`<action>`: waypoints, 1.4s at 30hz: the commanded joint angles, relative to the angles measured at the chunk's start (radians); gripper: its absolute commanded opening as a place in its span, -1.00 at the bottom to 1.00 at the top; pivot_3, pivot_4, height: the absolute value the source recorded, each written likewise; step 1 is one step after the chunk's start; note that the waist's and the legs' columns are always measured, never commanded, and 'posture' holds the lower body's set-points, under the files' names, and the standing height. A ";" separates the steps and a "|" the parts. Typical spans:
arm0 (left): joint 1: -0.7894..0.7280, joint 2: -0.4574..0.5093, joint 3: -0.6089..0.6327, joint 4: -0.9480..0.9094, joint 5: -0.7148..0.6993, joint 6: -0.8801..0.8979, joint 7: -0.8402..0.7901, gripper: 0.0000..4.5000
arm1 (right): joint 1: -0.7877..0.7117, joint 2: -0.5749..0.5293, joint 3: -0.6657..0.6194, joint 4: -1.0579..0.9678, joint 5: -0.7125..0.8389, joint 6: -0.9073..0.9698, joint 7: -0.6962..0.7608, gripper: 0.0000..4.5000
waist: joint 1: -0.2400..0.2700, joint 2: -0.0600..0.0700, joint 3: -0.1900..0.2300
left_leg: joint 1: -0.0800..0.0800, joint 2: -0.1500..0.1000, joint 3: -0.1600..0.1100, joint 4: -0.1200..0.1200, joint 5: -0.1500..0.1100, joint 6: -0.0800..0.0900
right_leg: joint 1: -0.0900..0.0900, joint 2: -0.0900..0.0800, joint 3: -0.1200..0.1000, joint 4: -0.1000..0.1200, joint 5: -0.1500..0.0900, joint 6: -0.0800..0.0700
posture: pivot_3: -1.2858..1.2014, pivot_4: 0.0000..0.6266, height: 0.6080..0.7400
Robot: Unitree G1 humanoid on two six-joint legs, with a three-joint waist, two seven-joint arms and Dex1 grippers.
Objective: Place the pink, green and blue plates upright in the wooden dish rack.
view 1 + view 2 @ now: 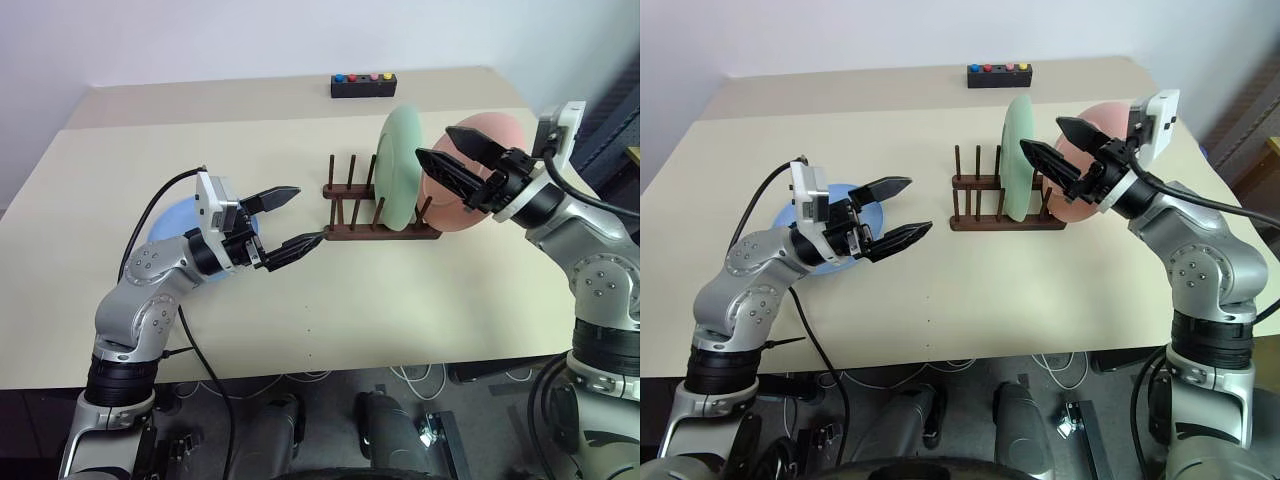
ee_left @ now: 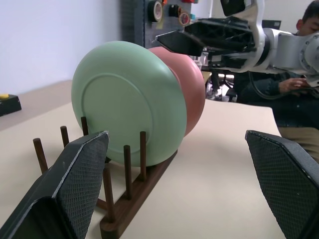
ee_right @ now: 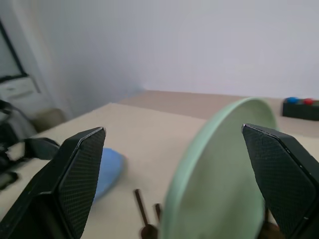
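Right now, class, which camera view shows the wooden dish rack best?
The left wrist view: the dish rack is close, its pegs and rail clear, with the green plate standing in it. Both eye views show it small and whole; the right wrist view catches a few peg tips.

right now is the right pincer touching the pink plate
Apart. The left wrist view shows the open right pincer above the pink plate.

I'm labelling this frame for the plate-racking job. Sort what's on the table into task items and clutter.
Task items:
- green plate, upright in the wooden dish rack
- pink plate, upright at the rack's right end
- blue plate, flat on the table

Clutter:
- black box with coloured buttons
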 commanded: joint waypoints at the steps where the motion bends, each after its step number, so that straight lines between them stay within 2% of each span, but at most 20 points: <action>1: -0.022 0.017 0.016 0.011 0.023 -0.033 0.003 1.00 | -0.012 -0.016 -0.042 -0.058 0.041 -0.031 0.054 0.98 | 0.000 0.000 0.000 | 0.000 0.000 0.000 0.000 0.000 0.000 | 0.000 0.000 0.000 0.000 0.000 0.000 | 0.03 -0.52 1.00; 7: -0.126 0.095 0.098 0.196 0.059 0.010 0.074 1.00 | 0.129 -0.076 -0.040 -0.220 0.107 -0.032 0.220 0.98 | 0.002 -0.001 0.000 | 0.000 0.000 -0.001 0.000 0.000 0.000 | 0.000 0.000 -0.001 0.000 0.000 0.000 | 0.03 -0.52 1.00; 10: -0.183 0.164 0.150 0.314 0.064 0.050 0.096 1.00 | 0.169 -0.113 -0.045 -0.280 0.182 0.001 0.290 0.98 | -0.003 -0.001 0.001 | 0.000 0.000 -0.001 0.000 0.000 0.000 | 0.000 0.000 -0.001 0.000 0.000 0.000 | 0.03 -0.52 1.00; 15: -0.223 0.278 0.146 0.449 0.145 0.134 0.150 1.00 | 0.187 -0.145 -0.007 -0.309 0.204 0.011 0.341 0.98 | -0.003 -0.001 0.001 | 0.000 0.000 -0.001 0.000 0.000 0.000 | 0.000 0.000 -0.001 0.000 0.000 0.001 | 0.03 -0.52 1.00; 20: -0.285 0.351 0.173 0.530 0.141 0.451 0.266 1.00 | 0.163 -0.145 0.041 -0.285 0.154 -0.006 0.357 0.98 | 0.002 -0.003 0.002 | 0.000 0.000 -0.001 0.000 0.000 0.000 | 0.000 0.000 -0.001 -0.001 0.000 0.001 | 0.03 -0.52 1.00; 24: -0.347 0.378 0.178 0.596 0.159 0.616 0.329 1.00 | 0.150 -0.139 0.053 -0.269 0.151 -0.003 0.359 0.98 | 0.000 -0.004 0.002 | 0.000 0.000 -0.002 0.000 0.000 0.000 | 0.000 0.000 -0.002 0.000 0.000 0.001 | 0.03 -0.52 1.00; 28: -0.415 0.433 0.049 0.635 0.255 0.743 0.355 1.00 | 0.138 -0.135 0.067 -0.251 0.143 0.001 0.356 0.98 | 0.000 -0.005 0.003 | 0.000 0.000 -0.002 0.000 0.000 0.000 | 0.000 0.000 -0.002 0.000 0.000 0.001 | 0.03 -0.52 1.00; 30: -0.476 0.449 0.000 0.679 0.250 0.854 0.320 1.00 | 0.135 -0.134 0.070 -0.245 0.140 0.000 0.354 0.98 | 0.001 -0.005 0.003 | 0.000 0.000 -0.002 0.000 0.000 0.000 | 0.000 0.000 -0.002 0.000 0.000 0.001 | 0.03 -0.52 1.00; 34: -0.553 0.470 -0.059 0.794 0.280 0.954 0.301 1.00 | 0.142 -0.134 0.066 -0.243 0.138 0.004 0.341 0.98 | -0.002 -0.006 0.003 | -0.001 -0.001 -0.002 0.000 0.000 0.000 | 0.000 0.000 -0.002 0.000 0.000 0.001 | 0.03 -0.52 1.00; 37: -0.602 0.522 -0.229 0.838 0.324 0.975 0.199 1.00 | 0.151 -0.133 0.061 -0.248 0.146 0.011 0.330 0.98 | -0.006 -0.006 0.003 | -0.001 0.000 -0.002 -0.001 0.000 0.000 | -0.001 0.000 -0.002 0.000 0.000 0.001 | 0.03 -0.52 1.00; 42: -0.674 0.515 -0.258 0.929 0.344 0.930 0.119 1.00 | 0.158 -0.126 0.064 -0.249 0.150 0.015 0.320 0.98 | -0.001 -0.006 0.003 | -0.001 0.000 -0.002 -0.001 0.000 0.000 | -0.001 0.000 -0.002 0.000 0.000 0.001 | 0.03 -0.52 1.00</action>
